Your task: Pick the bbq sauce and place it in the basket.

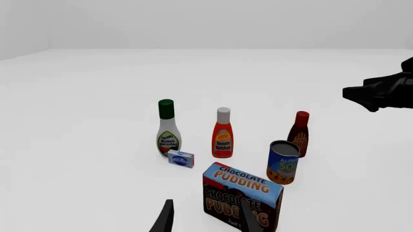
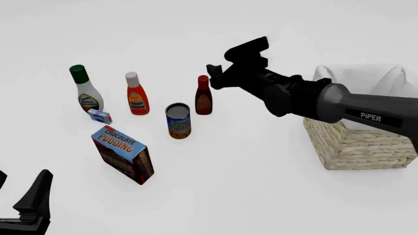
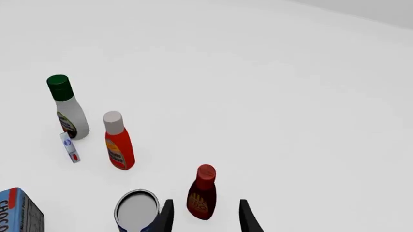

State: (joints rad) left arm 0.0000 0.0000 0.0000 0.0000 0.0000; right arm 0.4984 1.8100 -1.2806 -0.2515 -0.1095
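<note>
White counter [image 2: 261, 186] all round, plain and bare-walled beyond, with a small cluster of groceries toward the left-centre and the basket [image 2: 356, 144] off to the right. Nothing of the task looks finished to me: the bbq sauce [image 2: 203, 95] stands upright on the counter, between the soup can [image 2: 177, 120] in front of it and the ketchup bottle [image 2: 136, 94] to its left, well apart from the basket. No bottle shows inside the basket's white lining.

The right gripper [image 2: 218, 73] hangs just above and beside the sauce's red cap, and in its own wrist view the two fingers stand spread, with the bottle [image 3: 202, 193] showing between them. It holds nothing and is not touching the bottle as far as I can tell. So I would judge this the approach: the grasp, the lift, the carry across and the drop into the basket are all left.

The left gripper [image 2: 23, 208] waits low at the near left corner, fingers parted, empty.

Counting: one bbq sauce, one ketchup bottle, one ranch dressing bottle [image 2: 85, 89] with a green cap, one soup can, one chocolate pudding box [image 2: 123, 154], one small blue-and-white packet [image 2: 100, 116] by the ranch, one basket, two arms.
</note>
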